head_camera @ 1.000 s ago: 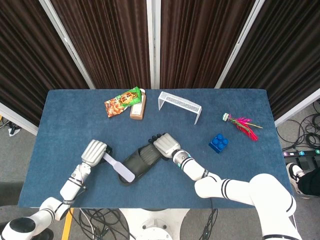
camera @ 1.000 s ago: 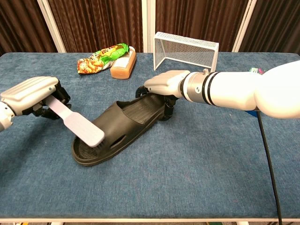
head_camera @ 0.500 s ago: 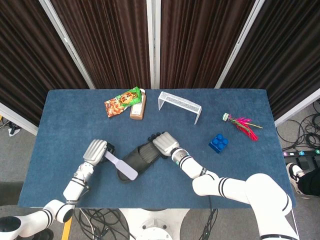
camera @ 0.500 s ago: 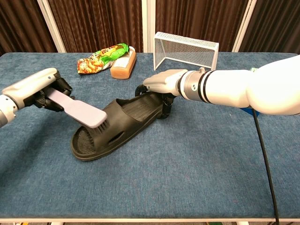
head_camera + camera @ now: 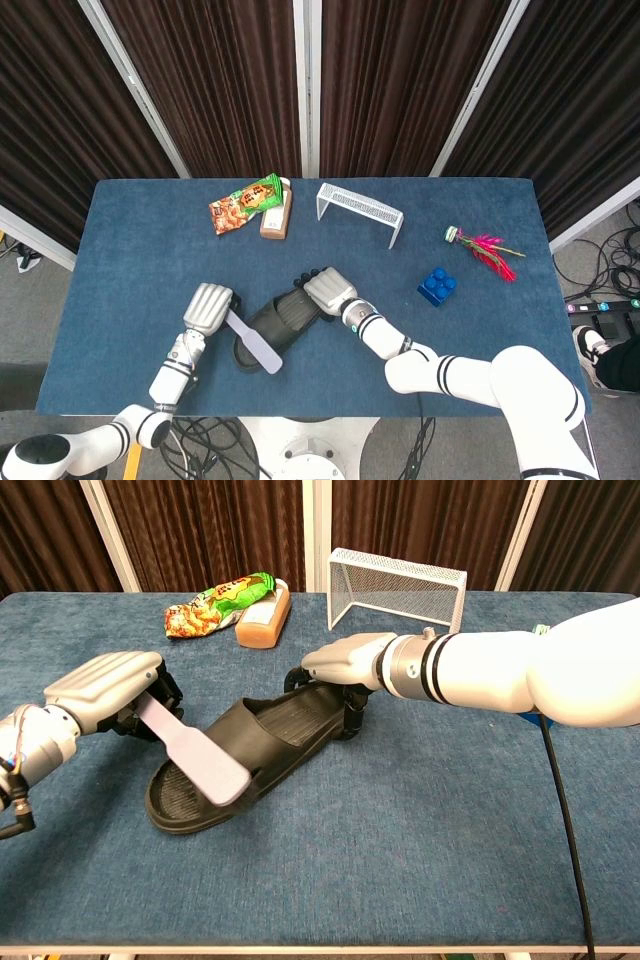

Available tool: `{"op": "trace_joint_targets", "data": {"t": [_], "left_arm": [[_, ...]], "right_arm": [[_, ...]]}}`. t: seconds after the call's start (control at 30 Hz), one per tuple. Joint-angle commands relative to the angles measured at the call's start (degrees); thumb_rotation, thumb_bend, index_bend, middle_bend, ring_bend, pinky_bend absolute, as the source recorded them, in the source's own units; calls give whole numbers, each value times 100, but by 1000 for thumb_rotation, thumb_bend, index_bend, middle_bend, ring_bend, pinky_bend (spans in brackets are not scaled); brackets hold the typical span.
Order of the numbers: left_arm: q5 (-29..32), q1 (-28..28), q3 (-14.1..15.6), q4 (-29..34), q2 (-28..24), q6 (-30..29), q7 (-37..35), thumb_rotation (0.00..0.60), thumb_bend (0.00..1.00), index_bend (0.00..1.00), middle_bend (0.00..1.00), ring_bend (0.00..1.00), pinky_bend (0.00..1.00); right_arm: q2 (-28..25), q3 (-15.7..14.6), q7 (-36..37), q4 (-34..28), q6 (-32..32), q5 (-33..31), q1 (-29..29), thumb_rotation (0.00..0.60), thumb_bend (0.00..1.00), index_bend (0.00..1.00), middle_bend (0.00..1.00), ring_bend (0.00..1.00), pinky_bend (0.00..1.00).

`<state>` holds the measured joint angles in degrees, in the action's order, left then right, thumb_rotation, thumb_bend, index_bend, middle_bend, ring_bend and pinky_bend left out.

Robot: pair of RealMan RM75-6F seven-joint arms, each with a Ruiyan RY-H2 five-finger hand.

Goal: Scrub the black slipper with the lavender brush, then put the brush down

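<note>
Lavender brush (image 5: 195,758) slid nearer over black slipper (image 5: 250,755); left hand (image 5: 105,688) clamps handle, right hand (image 5: 345,660) pins heel—keep strokes flat.

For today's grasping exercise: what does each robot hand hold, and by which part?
The left hand holds the lavender brush by its handle end. The right hand grips the black slipper at its heel end.

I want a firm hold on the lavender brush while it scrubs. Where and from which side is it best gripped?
Probably by the narrow handle end, from the robot's left, as the left hand grips it now. The lavender brush slants down onto the black slipper, so its wide head stays free.
</note>
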<state>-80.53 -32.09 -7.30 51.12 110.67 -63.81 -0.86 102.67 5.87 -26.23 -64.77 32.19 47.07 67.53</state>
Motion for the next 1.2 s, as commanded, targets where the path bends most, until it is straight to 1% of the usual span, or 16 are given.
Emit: {"op": "trace_joint_targets", "data": {"t": [0.03,0.27,0.33,0.43,0.47,0.53,0.67,0.83,0.97,1.2], "left_arm": [[171,-63,-154,-175,68,114,46,600,562,1000,1000,1000,1000],[508,-133,-399,-569,-16,382,87,600,562,1000,1000,1000,1000],[616,-120,-490,-544,-60,415,-4,600,562,1000,1000,1000,1000],[691,-60,-590,-247,-206,323,-156,600,562,1000,1000,1000,1000],[692,-32,-606,-64,-287,269,-186,600,563,1000,1000,1000,1000],[670,11,-583,249,-417,212,-166,600,562,1000,1000,1000,1000],[568,64,-417,879,-613,115,235,600,562,1000,1000,1000,1000],[594,30,-392,1270,-603,88,555,600,562,1000,1000,1000,1000],[672,-27,-492,1176,-472,6,721,600,561,1000,1000,1000,1000],[887,-178,-735,659,-256,101,530,600,561,1000,1000,1000,1000]], "right_arm": [[-13,-29,-14,-25,14,-12,-2,600,327,460,392,250,265],[-47,-59,-5,-57,50,-52,-9,600,327,461,393,250,265],[-48,-54,3,-58,52,-59,-4,600,327,461,393,250,265],[-42,-48,12,-47,46,-65,12,600,327,461,394,250,265],[-38,-46,19,-41,40,-70,17,600,327,461,394,250,265],[-33,-41,32,-29,31,-77,24,600,327,461,395,250,265],[-25,-41,56,-20,16,-93,34,600,327,461,395,250,265],[-28,-81,39,-26,7,-122,40,600,327,461,397,250,265],[-75,-76,71,-50,-1,-155,40,600,326,461,398,250,265],[-102,-45,213,-83,-107,-163,44,600,322,463,402,255,265]]}}
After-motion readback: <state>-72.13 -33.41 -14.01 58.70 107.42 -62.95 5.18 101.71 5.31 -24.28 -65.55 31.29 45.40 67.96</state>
